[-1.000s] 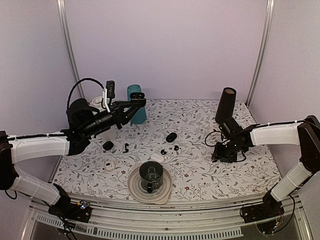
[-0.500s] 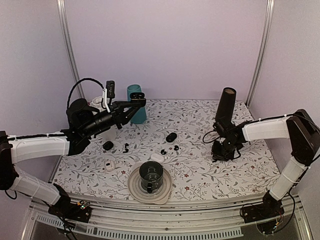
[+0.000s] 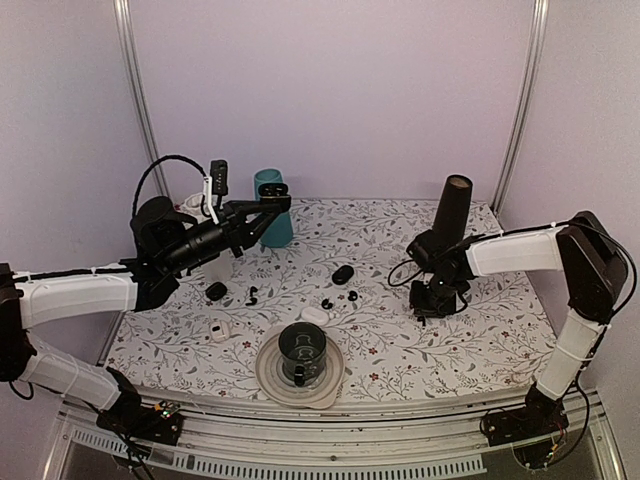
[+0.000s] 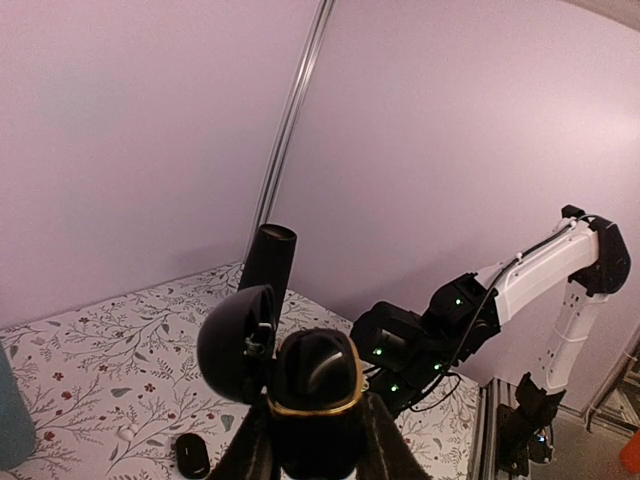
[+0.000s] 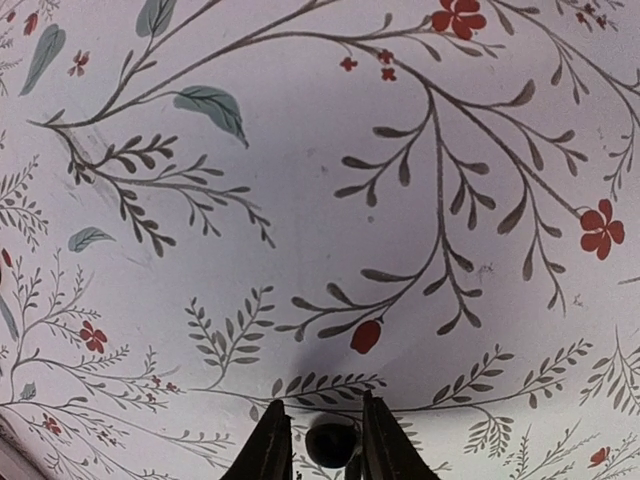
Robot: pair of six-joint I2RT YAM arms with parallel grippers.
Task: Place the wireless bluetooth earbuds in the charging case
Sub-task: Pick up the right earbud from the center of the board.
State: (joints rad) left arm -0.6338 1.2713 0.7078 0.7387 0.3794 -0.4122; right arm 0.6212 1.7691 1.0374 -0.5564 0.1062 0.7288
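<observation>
Holds the case [image 4: 318, 372] aloft in the left end effector [image 4: 316, 412], fingers nearly closed against its sides, lid swung open to the left. Hangs it above the far left of the worktop [image 3: 480, 330], close to the teal cup [image 3: 272, 228]. Sets the right end effector [image 5: 325, 442] low against the worktop, right of centre, near the foot of the black cylinder [image 3: 452, 210]. Straddles a small round black thing there, probably an earbud [image 5: 332, 443], though only its top shows at the bottom edge of the right wrist view. Has the fingers narrowly apart, one on either side of it. Shows loose earbuds [image 3: 352, 296] lying mid-worktop, between a shut black case [image 3: 343, 274] behind and a white case [image 3: 314, 315] in front. Has a plate [image 3: 268, 375] at the near edge, with a dark mug [image 3: 301, 350] standing on it.
</observation>
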